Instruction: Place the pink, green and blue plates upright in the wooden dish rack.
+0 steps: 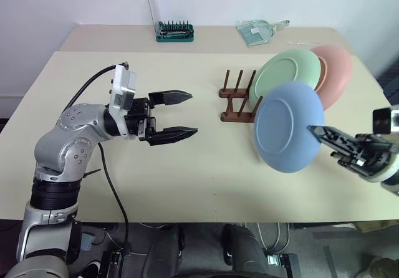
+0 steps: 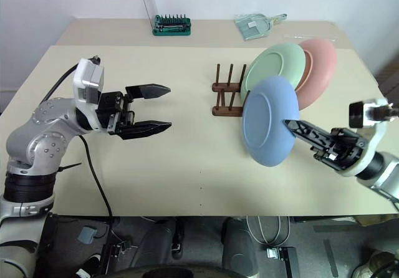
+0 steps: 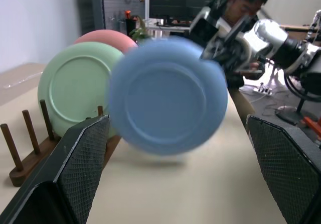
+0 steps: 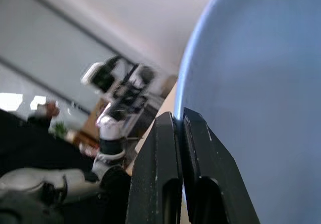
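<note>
- Black, two-fingered: the right gripper (image 2: 293, 126) was clamped on the rim of the blue plate (image 2: 269, 121), its fingers (image 4: 170, 148) pressed flat together with the plate's edge pinched between them.
- Light blue, matte: we logged that plate as held on edge, clear of the table (image 2: 187, 166), its underside turned toward the left arm. It hung just in front of the wooden dish rack (image 2: 228, 97), overlapping the green plate as we viewed it.
- Handling, our judgement: a stiff, shallow disc, seemingly light, since one rim pinch carried it. The matte face looked likely to offer fair friction, but a hold at a single rim point lets the plate swing or twist, so we rated slippage the chief risk. We could not tell the material, so we counted it as breakable if dropped.
- Where to hold, our judgement: the raised rim was the only part thin enough for these fingers; the present hold at the rim's near side left the far edge free to enter a slot.
- Pale mint green: the green plate (image 2: 274, 66) stood upright in the rack, leaning slightly.
- Salmon pink: the pink plate (image 2: 319, 69) stood close behind the green one; whether they touched, we could not tell.
- Dark reddish-brown wood: the rack's forward pegs were bare, with free slots ahead of the green plate.
- Black again: the left gripper (image 2: 165, 108) hovered level above the table, jaws spread wide and holding nothing, well apart from the rack.
</note>
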Available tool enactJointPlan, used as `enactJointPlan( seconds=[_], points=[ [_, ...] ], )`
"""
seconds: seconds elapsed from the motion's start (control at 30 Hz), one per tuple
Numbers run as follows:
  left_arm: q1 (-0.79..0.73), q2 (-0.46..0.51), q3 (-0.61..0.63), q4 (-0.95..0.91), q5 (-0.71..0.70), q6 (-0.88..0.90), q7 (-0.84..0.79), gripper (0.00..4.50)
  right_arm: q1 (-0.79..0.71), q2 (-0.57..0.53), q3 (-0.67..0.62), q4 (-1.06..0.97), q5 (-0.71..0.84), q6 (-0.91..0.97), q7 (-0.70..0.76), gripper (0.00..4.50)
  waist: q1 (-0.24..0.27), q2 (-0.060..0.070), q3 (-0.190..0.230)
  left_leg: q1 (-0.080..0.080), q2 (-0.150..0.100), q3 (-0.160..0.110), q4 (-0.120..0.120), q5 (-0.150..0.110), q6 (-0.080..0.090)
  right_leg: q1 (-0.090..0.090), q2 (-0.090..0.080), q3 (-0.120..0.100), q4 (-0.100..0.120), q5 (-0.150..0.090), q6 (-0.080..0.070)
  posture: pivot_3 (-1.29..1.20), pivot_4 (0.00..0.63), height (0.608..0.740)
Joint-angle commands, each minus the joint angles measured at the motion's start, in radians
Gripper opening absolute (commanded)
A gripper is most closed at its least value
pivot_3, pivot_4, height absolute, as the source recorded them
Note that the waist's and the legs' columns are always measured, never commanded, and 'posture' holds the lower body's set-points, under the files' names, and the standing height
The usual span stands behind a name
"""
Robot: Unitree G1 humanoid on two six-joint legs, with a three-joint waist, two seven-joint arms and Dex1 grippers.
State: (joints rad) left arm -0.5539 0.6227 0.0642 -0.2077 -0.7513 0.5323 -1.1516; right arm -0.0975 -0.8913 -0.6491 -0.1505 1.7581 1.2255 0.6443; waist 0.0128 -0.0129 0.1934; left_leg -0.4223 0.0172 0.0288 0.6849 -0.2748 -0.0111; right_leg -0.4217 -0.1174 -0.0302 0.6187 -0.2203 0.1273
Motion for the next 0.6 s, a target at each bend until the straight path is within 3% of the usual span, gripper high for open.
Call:
enactJointPlan(
  seconds=[0.03, 0.27, 0.4, 0.6],
  points=[
    [-0.024, -0.003, 0.018, 0.000, -0.001, -0.025, -0.005, 4.50, -0.050, -0.055, -0.005, -0.031, 0.115, -0.048, -0.050, 0.02, 0.001, 0.000, 0.000, 0.000, 0.000, 0.000, 0.000, 0.000, 0.000, 0.000, 0.000, 0.000, 0.000, 0.000, 0.000, 0.00, 0.150, 0.724],
    [-0.028, -0.014, 0.017, 0.006, 0.013, -0.049, 0.005, 4.50, -0.168, -0.071, 0.068, 0.009, 0.184, -0.128, -0.119, 0.02, 0.000, 0.000, 0.000, 0.000, 0.000, 0.000, 0.000, 0.000, 0.000, 0.000, 0.000, 0.000, 0.000, 0.000, 0.000, 0.00, 0.150, 0.724],
    [-0.037, -0.029, 0.013, 0.023, 0.057, -0.104, 0.020, 4.50, -0.270, -0.034, 0.141, 0.023, 0.129, -0.171, -0.137, 0.02, 0.000, 0.000, 0.000, 0.000, 0.000, 0.000, 0.000, 0.000, 0.000, 0.000, 0.000, 0.000, 0.000, 0.000, 0.000, 0.00, 0.150, 0.724],
    [-0.035, -0.026, 0.005, 0.057, 0.125, -0.181, 0.005, 4.50, -0.427, 0.071, 0.262, 0.031, -0.091, -0.258, -0.138, 0.02, 0.000, 0.000, 0.000, -0.001, 0.000, 0.000, 0.000, 0.000, 0.000, -0.001, 0.000, 0.000, 0.000, 0.000, 0.000, 0.00, 0.150, 0.724]
  ],
)
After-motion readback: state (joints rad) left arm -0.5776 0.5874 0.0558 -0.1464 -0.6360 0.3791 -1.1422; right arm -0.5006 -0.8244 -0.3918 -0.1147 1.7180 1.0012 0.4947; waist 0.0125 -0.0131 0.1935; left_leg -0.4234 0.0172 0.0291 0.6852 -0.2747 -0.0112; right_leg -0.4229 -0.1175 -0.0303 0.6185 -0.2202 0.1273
